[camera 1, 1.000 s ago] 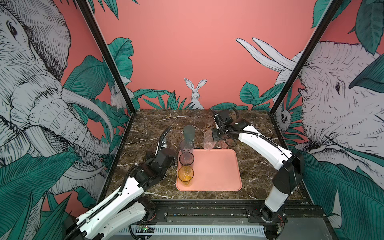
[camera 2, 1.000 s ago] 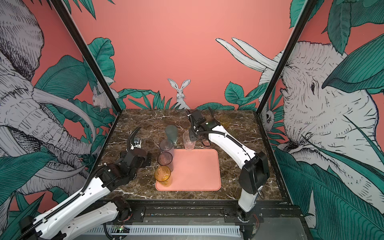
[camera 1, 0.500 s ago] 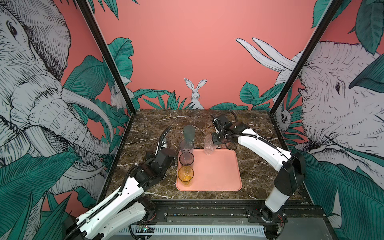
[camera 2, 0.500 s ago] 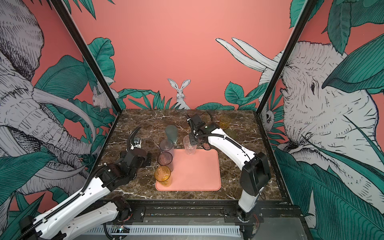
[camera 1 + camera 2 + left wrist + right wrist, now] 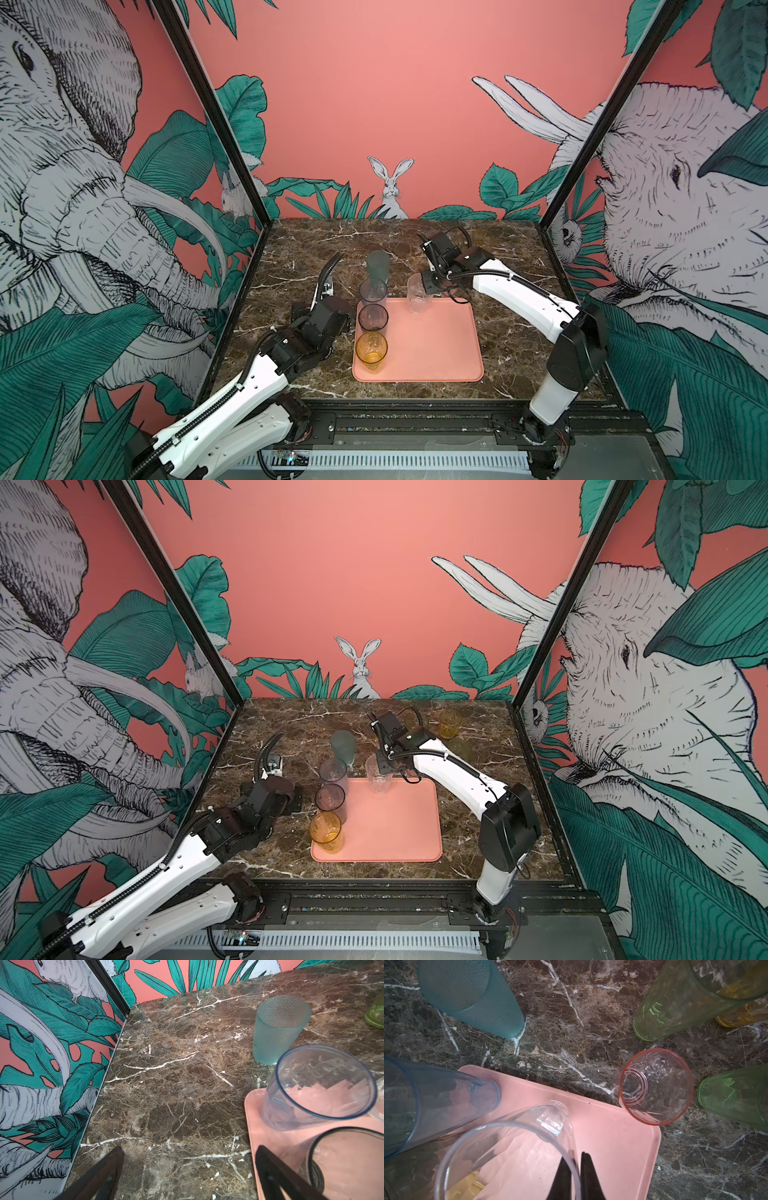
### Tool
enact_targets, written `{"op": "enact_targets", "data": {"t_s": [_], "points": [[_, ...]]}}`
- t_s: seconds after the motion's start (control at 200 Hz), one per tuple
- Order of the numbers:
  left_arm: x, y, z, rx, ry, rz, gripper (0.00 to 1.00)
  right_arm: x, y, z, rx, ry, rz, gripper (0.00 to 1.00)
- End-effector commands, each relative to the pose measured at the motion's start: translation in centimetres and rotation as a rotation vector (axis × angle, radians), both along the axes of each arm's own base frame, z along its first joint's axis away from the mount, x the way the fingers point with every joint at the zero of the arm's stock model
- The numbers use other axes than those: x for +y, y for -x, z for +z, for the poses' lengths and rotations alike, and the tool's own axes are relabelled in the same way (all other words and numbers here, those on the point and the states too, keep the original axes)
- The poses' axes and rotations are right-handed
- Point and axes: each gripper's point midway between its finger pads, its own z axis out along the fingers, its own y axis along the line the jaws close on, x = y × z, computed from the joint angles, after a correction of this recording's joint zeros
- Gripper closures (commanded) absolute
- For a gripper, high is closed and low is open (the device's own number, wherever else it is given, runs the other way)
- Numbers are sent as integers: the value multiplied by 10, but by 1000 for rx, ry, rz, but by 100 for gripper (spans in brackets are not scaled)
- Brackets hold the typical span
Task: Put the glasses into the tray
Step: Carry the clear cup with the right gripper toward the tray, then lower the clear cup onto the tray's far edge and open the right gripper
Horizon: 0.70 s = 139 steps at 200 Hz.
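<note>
Your right gripper is pinched tight on the rim of the clear glass, with one finger inside and one outside. You hold that glass upright at the far edge of the tray. Your left gripper is spread wide and holds nothing. It sits high over the table, just left of the tray. A blue glass, a grey glass and an amber glass stand in a row along the tray's left side.
</note>
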Motion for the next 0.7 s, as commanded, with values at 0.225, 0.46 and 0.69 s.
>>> {"op": "enact_targets", "data": {"t_s": [0.225,0.46,0.69], "points": [[4,1,-3,-6,11,20,1,5,-3,-15,7,8,-4,100],[5,1,-1,-10,4,25,1,4,-6,-17,-3,24,-6,100],[4,1,-3,-6,9,22,1,4,-6,-22,4,34,-7,100]]}}
